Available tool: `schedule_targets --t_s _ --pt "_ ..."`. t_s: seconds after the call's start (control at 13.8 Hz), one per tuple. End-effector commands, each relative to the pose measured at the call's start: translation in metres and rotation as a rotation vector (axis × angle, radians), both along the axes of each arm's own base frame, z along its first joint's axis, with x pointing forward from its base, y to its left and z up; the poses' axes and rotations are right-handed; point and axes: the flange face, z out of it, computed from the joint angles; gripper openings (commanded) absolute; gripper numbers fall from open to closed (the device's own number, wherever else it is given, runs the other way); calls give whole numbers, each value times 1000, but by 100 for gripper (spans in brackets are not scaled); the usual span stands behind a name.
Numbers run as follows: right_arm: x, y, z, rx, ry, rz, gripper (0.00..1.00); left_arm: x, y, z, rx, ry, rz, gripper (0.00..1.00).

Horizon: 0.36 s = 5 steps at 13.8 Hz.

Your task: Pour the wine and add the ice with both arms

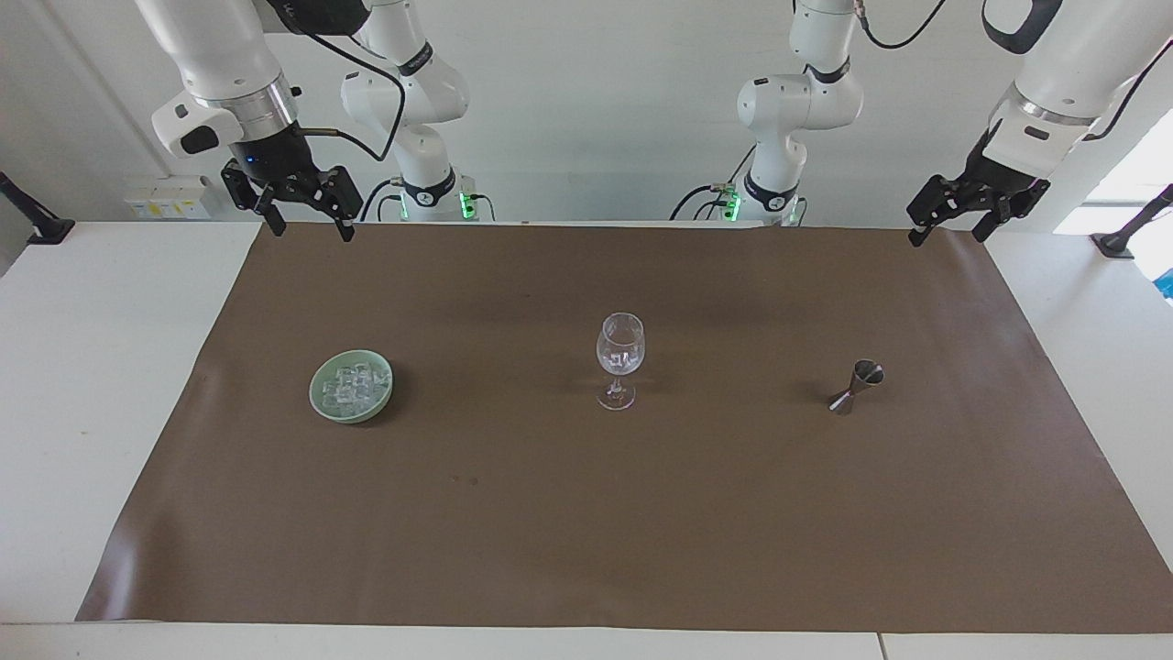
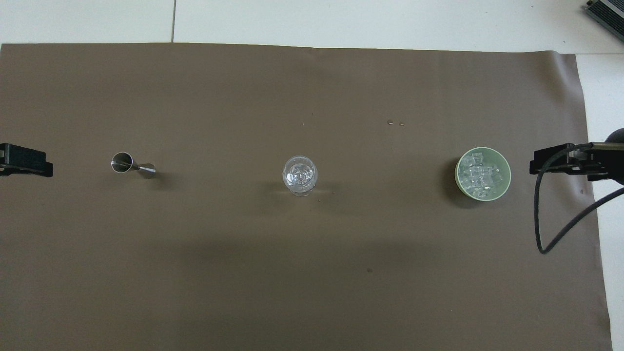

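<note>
Two pincers: both raised, empty
Left pincer (image 1: pixel 948 224): fingers apart, over mat's short end
Right pincer (image 1: pixel 307 218): fingers apart
Ice (image 1: pixel 351 386): piled in green dish (image 1: pixel 323 403); some in wine glass (image 1: pixel 620 351)
Jigger (image 1: pixel 857 386): toward left arm's end

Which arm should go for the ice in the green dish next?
Right, I'd say. The right gripper hangs open and empty at the same end of the table as the green dish of ice. The left gripper waits, open, at the other end, nearer the jigger.
</note>
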Motion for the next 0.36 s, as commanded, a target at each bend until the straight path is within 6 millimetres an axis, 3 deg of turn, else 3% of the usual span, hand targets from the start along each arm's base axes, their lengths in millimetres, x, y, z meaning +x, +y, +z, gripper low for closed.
schedule_targets --t_s 0.0,0.29 --pt "-8 -6 1 -3 8 18 100 -8 3 0 7 -7 0 100" --pt "-8 -6 1 -4 11 27 100 -7 4 0 7 -12 1 100"
